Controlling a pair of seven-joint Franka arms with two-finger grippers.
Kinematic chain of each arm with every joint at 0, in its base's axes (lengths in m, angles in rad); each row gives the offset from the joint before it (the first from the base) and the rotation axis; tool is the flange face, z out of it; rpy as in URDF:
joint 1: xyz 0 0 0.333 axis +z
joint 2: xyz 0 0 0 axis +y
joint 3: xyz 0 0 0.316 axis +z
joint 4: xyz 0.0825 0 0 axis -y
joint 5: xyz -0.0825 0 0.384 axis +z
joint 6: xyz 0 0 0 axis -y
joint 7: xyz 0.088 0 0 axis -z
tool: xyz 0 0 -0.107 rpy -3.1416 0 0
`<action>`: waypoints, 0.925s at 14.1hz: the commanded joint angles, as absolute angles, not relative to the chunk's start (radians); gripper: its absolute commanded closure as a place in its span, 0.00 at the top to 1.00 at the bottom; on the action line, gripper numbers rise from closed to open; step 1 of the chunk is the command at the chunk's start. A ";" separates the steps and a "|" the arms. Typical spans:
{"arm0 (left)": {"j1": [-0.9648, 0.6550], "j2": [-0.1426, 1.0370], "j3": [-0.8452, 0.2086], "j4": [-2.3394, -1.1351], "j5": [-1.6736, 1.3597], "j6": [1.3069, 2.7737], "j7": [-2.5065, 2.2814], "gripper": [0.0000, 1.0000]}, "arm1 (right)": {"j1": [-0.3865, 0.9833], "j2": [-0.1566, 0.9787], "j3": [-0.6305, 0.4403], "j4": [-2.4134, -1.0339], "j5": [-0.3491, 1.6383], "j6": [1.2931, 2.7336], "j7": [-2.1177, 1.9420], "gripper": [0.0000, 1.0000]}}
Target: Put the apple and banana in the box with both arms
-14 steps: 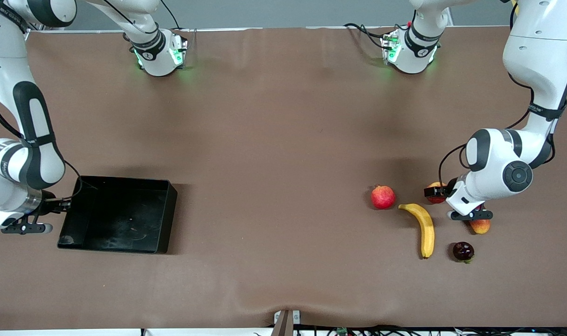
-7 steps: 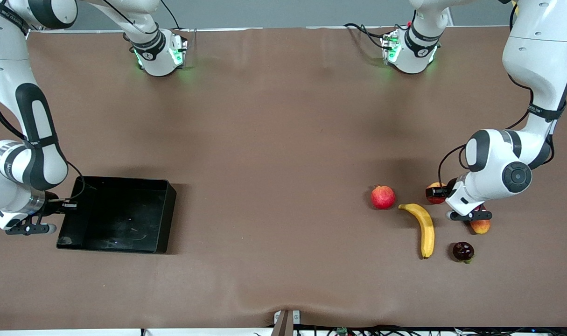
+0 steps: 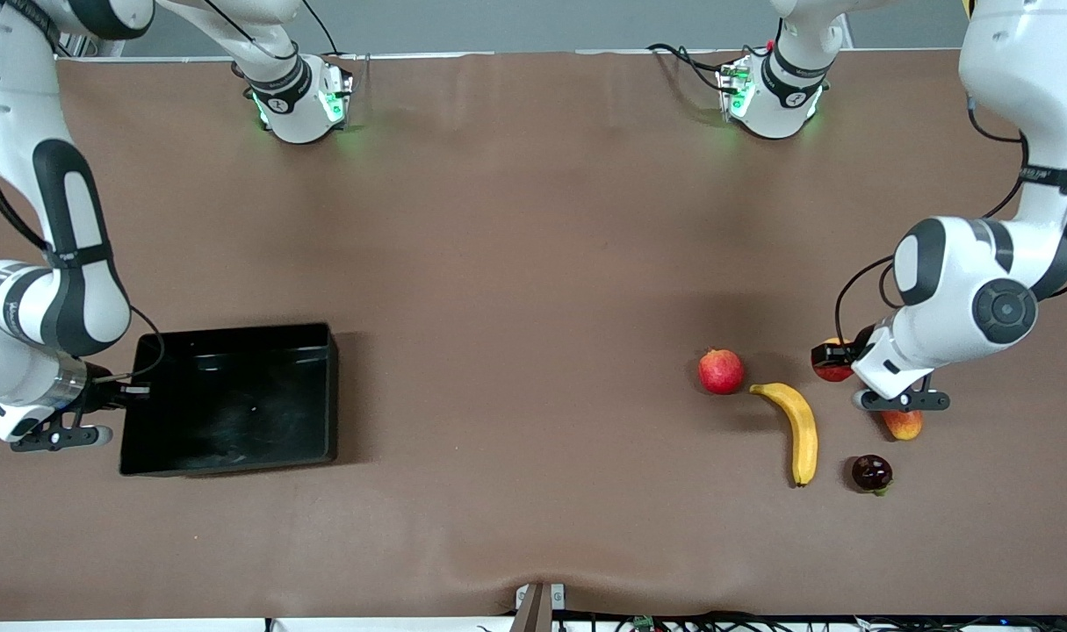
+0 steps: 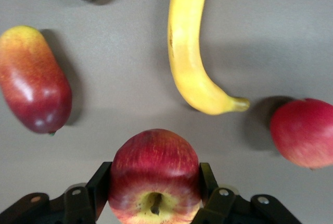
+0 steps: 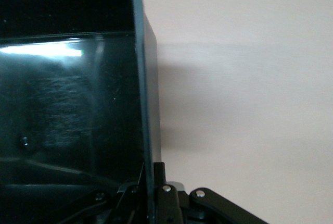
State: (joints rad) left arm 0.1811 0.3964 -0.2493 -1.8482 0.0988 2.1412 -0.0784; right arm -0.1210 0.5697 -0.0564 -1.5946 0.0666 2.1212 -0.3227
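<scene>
Black glossy box (image 3: pixel 234 404) sits at the right arm's end of the table. Right gripper (image 3: pixel 120 391) pinches the box wall at that end; in the right wrist view its fingers (image 5: pixel 158 182) straddle the rim. Pomegranate (image 3: pixel 720 370) beside the banana (image 3: pixel 799 427), which lies flat toward the left arm's end. Left gripper (image 4: pixel 154 193) is clamped on the apple (image 4: pixel 154 174), stem dimple facing the wrist camera. Mango (image 3: pixel 903 424) and a dark fruit (image 3: pixel 871 472) lie close by.

Brown matte table (image 3: pixel 515 263), grey wall strip above, soft even light
</scene>
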 commanded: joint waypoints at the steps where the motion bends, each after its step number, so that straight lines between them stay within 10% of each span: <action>1: 0.183 0.358 -0.267 -1.832 0.121 2.070 -0.089 0.00 | -0.004 0.483 -0.060 -1.601 0.078 2.021 -0.206 0.00; 13: 0.183 0.316 -0.422 -1.749 0.110 1.925 -0.288 0.00 | 0.382 0.485 -0.051 -1.606 0.173 2.032 0.297 0.00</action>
